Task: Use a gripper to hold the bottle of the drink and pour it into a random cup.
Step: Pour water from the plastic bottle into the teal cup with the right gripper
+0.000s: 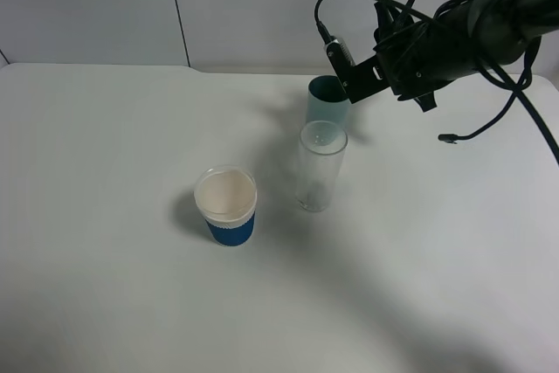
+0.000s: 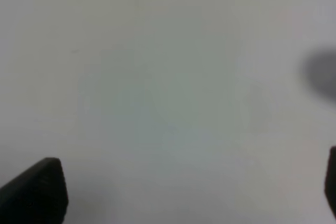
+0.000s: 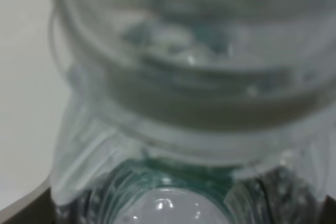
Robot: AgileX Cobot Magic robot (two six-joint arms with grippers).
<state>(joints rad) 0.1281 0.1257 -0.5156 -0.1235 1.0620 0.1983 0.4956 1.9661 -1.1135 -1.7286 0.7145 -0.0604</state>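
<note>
Two dark fingertips [image 2: 37,192] of the left claw [image 2: 184,195] are showing at opposite edges of the left wrist view, standing wide apart and hovering over bare white counter [image 2: 157,77]. Farthest left among the things on the counter, a white paper cup [image 1: 226,207] with a blue sleeve is standing upright, its mouth facing up. Just to its right and slightly farther back, a taller clear glass tumbler [image 1: 320,168] is standing upright, apart from the paper cup. Right behind the tumbler the teal cup [image 1: 325,104] is standing upright too; the tumbler's rim is overlapping its base in the high view, so whether the two are touching I cannot tell. Over the teal cup's right-hand rim the right claw [image 1: 354,80] is hanging in the air, carried by a black arm [image 1: 489,24] reaching in from the right with black cables [image 1: 449,138] looping around it. That claw is gripping the bottle of the drink [image 3: 194,77] with its jaws about half open: the bottle's clear ribbed neck is filling the right wrist view, blurred and very close, with teal-green glinting through the plastic below it. Seen from above, the bottle is blending into the dark arm and I cannot make it out
</note>
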